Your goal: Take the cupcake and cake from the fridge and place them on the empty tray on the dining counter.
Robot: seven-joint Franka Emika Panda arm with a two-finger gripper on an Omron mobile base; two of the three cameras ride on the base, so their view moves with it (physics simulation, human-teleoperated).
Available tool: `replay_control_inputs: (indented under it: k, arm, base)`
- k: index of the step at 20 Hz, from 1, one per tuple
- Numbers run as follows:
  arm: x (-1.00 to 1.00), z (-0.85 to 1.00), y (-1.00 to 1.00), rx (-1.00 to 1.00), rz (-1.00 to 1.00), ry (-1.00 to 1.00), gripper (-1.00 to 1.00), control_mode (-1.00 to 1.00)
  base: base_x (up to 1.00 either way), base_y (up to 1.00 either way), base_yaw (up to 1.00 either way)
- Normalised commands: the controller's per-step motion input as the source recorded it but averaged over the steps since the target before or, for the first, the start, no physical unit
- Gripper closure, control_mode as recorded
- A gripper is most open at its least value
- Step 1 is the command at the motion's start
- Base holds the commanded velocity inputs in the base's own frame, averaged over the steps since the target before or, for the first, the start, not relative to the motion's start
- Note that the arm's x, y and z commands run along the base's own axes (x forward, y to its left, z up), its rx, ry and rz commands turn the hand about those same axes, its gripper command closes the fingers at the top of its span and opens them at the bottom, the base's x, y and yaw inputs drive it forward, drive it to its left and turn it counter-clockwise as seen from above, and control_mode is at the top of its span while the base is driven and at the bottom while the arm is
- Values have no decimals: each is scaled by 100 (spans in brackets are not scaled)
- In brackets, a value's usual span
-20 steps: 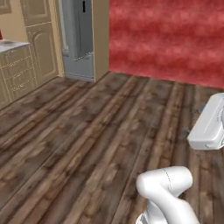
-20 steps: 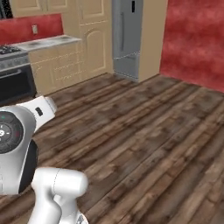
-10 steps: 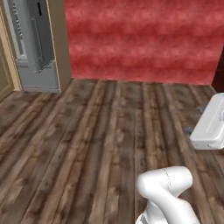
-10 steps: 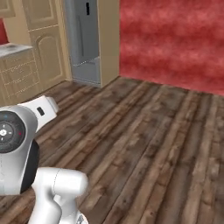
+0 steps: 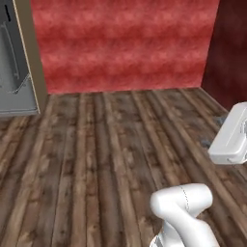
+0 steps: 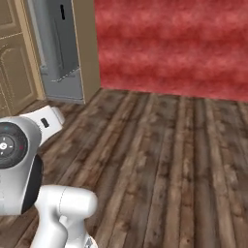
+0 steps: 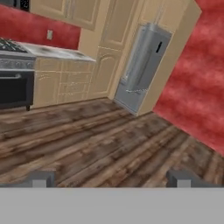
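Wooden floor stretches bare to the fridge beside cabinets.

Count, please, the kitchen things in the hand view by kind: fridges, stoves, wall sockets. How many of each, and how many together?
Fridge: 1
Stove: 1
Wall socket: 1
Total: 3
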Motion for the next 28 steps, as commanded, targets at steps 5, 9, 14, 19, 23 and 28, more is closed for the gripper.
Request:
replay_control_inputs:
  k: [5, 9, 14, 19, 23, 28]
  arm:
    - [0, 0, 0, 0, 0, 0, -100, 100]
    - [0, 0, 0, 0, 0, 0, -100, 100]
    - [0, 0, 0, 0, 0, 0, -100, 100]
    - [0, 0, 0, 0, 0, 0, -100, 100]
    - [0, 0, 0, 0, 0, 0, -100, 100]
    - [0, 0, 0, 0, 0, 0, -100, 100]
  base:
    - [9, 100, -36]
    - [7, 100, -30]
    - [0, 100, -21]
    - [0, 100, -6]
    - [0, 100, 0]
    - [12, 100, 0]
